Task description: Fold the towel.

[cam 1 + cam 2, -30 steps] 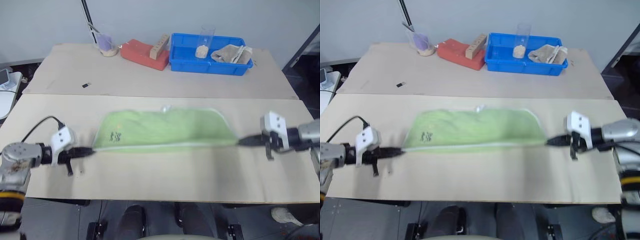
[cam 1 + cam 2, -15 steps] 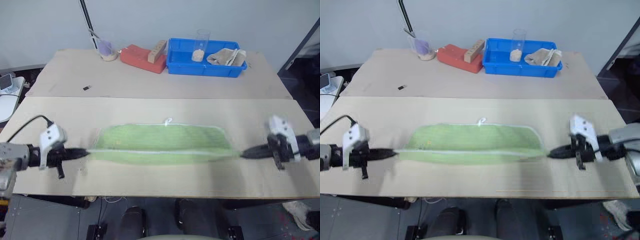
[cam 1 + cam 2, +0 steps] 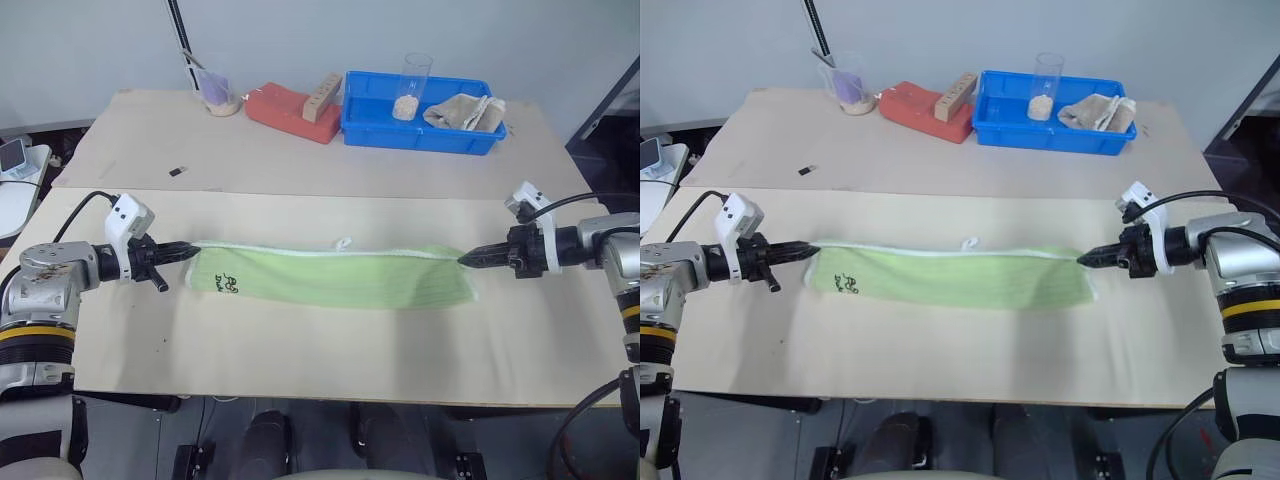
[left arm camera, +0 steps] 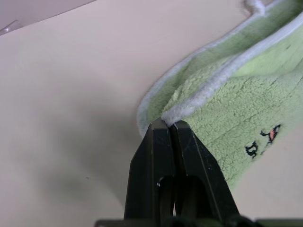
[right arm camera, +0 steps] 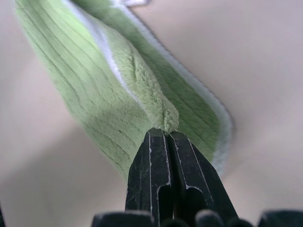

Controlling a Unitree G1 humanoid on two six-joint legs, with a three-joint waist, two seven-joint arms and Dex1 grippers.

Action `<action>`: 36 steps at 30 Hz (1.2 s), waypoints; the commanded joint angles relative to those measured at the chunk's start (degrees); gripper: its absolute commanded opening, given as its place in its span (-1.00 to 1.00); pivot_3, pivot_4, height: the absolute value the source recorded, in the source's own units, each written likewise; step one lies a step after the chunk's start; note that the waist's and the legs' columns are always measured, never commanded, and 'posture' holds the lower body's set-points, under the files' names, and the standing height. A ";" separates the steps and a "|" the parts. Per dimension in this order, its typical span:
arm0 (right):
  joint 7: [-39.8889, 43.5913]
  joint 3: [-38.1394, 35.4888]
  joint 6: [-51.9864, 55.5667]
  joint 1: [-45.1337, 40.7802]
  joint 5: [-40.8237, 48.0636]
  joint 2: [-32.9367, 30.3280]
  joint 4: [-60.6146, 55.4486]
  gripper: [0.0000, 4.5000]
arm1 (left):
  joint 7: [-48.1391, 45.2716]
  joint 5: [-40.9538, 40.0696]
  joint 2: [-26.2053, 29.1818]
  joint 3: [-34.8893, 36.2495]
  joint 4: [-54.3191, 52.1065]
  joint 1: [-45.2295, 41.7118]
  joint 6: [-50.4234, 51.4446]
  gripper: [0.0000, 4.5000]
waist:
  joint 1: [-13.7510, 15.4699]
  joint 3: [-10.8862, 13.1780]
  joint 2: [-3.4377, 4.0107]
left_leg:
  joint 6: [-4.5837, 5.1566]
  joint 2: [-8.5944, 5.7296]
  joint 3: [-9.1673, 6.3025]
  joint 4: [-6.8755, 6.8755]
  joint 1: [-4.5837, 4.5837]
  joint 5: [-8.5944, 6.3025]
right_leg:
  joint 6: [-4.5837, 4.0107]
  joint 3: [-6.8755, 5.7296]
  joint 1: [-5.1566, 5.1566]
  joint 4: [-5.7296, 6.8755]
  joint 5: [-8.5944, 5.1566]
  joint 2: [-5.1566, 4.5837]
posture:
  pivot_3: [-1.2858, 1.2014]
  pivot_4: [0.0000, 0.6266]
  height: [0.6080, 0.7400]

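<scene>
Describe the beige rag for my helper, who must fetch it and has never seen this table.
Look to the far edge of the table, where a blue bin sits beside a red block. The beige rag lies crumpled in the bin's right end, next to a clear cup. Unlike the green towel, it is small and tan.

My left gripper [image 3: 192,252] was pinched tight on one end of the towel [image 3: 330,277], fingers pressed flat together and pointing inward toward my right arm. My right gripper [image 3: 468,259] was clamped the same way on the opposite end, pointing back at the left. Both arms were spread wide, forearms nearly level.
</scene>
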 commanded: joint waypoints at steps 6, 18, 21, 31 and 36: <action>-4.32 -3.10 0.55 -2.40 -0.76 1.34 2.80 -0.56 | 3.04 3.43 -1.31 -0.50 4.55 -3.29 -4.87 -0.58 | -0.11 0.00 0.00 | -0.01 0.01 -0.02 0.02 0.05 0.00 | 0.00 0.00 0.00 0.07 0.01 0.02 | 0.03 -0.52 0.60; -11.20 -12.63 -2.57 -0.06 1.19 -0.40 -1.38 0.99 | 3.64 5.12 -0.28 0.98 5.14 -4.77 -15.08 1.00 | -0.03 0.00 0.00 | -0.01 -0.02 -0.04 0.02 0.02 0.01 | 0.04 0.00 0.01 0.07 0.04 -0.02 | 0.03 -0.52 0.60; -10.51 -16.10 -1.25 6.84 3.49 -2.68 -10.07 0.99 | -0.88 1.83 0.25 1.16 -3.80 -2.11 -13.86 1.00 | 0.09 0.00 0.00 | -0.01 -0.01 -0.08 0.01 -0.04 0.00 | 0.06 -0.02 0.00 0.05 0.04 -0.01 | 0.03 -0.52 0.60; -28.33 -38.40 15.57 35.16 14.05 7.76 -40.43 0.99 | -7.47 -10.59 -2.34 -4.00 -38.37 6.95 -2.38 1.00 | 0.19 -0.01 -0.01 | -0.03 -0.07 -0.23 0.11 -0.22 -0.01 | 0.59 0.05 0.05 0.04 -0.26 -0.04 | 0.03 -0.52 0.60; -36.31 -43.32 24.61 40.80 18.73 14.70 -48.03 0.99 | -7.99 -13.16 -3.30 -5.58 -42.19 5.95 0.13 1.00 | -0.48 -0.02 0.00 | -0.05 -0.03 -0.27 0.12 -0.12 0.03 | 0.59 0.18 0.23 0.24 -0.26 0.11 | 0.03 -0.52 0.60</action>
